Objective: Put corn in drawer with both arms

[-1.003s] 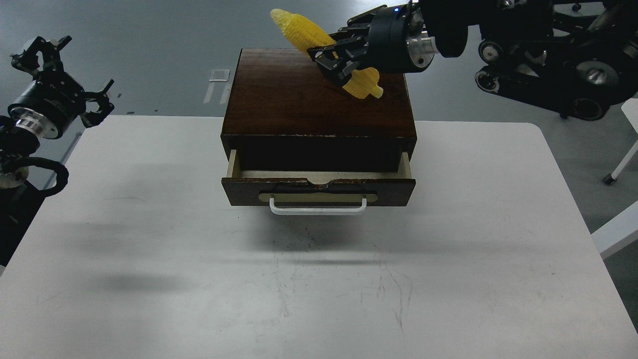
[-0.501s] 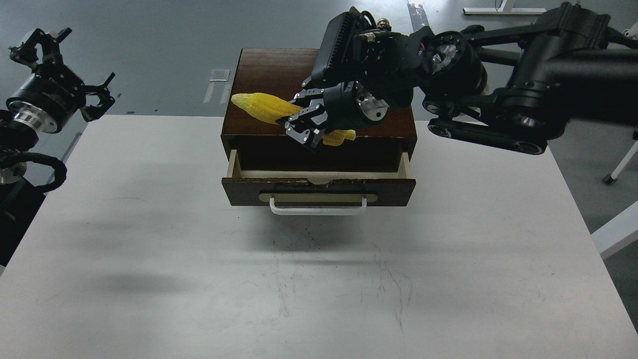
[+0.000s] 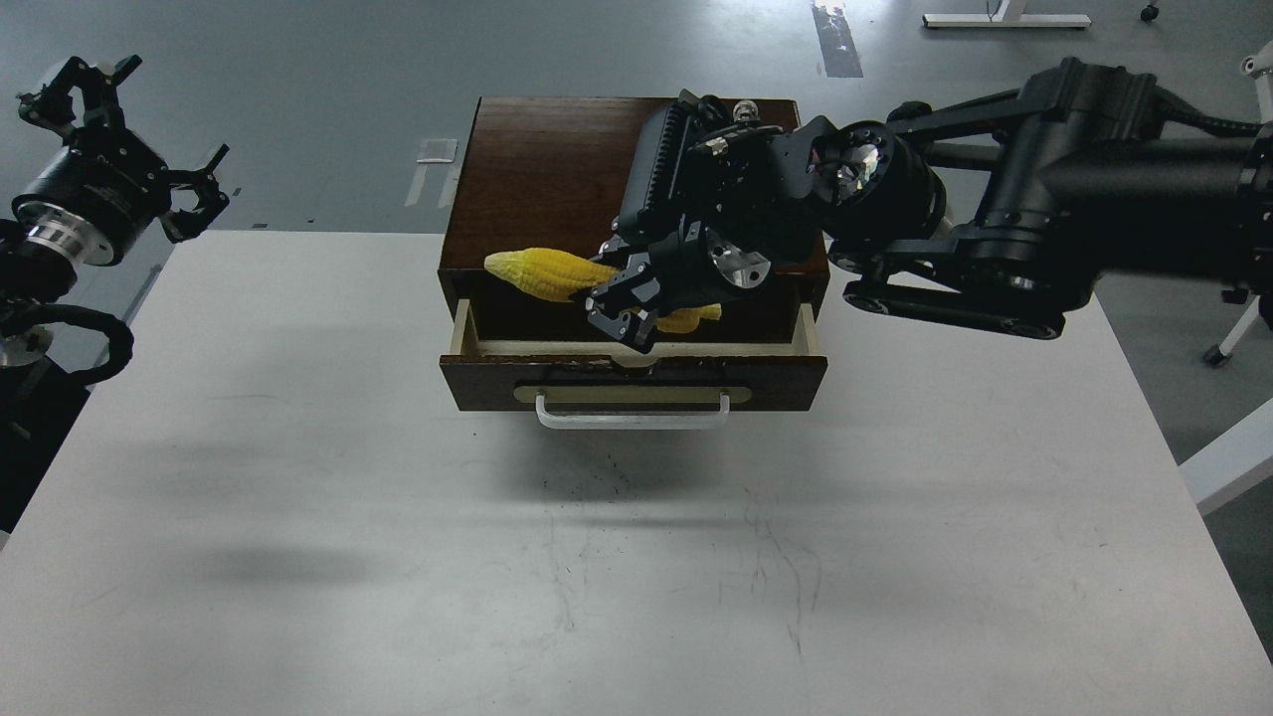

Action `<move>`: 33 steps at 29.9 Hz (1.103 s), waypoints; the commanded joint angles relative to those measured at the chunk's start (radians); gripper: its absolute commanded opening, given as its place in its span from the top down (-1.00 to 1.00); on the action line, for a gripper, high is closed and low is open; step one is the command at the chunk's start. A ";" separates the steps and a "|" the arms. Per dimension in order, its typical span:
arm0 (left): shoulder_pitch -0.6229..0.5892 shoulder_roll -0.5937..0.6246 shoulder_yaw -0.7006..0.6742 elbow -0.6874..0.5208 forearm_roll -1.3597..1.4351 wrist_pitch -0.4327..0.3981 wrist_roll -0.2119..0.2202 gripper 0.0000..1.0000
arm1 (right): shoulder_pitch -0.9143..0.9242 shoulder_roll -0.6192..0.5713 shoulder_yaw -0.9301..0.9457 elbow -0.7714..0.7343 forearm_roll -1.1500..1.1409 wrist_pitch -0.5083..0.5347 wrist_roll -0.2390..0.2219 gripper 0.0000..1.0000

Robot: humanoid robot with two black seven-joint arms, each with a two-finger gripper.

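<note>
The bright yellow, tapered plastic corn cob (image 3: 549, 273) was clamped crosswise in the black right gripper (image 3: 625, 316), above the pulled-out dark brown wooden drawer (image 3: 633, 382). The placing step was judged under way; lowering and release were called for next. The left gripper (image 3: 129, 124) was held spread, empty, well apart.

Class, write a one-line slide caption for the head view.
Right gripper holds the corn over the open drawer; left gripper waits aside.

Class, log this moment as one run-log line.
right gripper: shut on corn | corn: over open drawer, unreleased | left gripper: open, idle
</note>
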 commanded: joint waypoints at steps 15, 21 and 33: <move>0.000 0.016 0.001 0.000 0.000 0.000 0.001 -0.98 | -0.004 -0.004 0.019 -0.024 0.065 -0.001 -0.001 -0.91; 0.002 0.016 0.002 0.000 0.000 0.000 0.001 -0.98 | 0.016 -0.024 0.064 -0.045 0.148 -0.001 -0.004 -0.93; 0.002 0.016 0.010 0.000 0.003 0.000 0.007 -0.98 | 0.001 -0.119 0.216 -0.257 0.693 0.016 -0.004 -1.00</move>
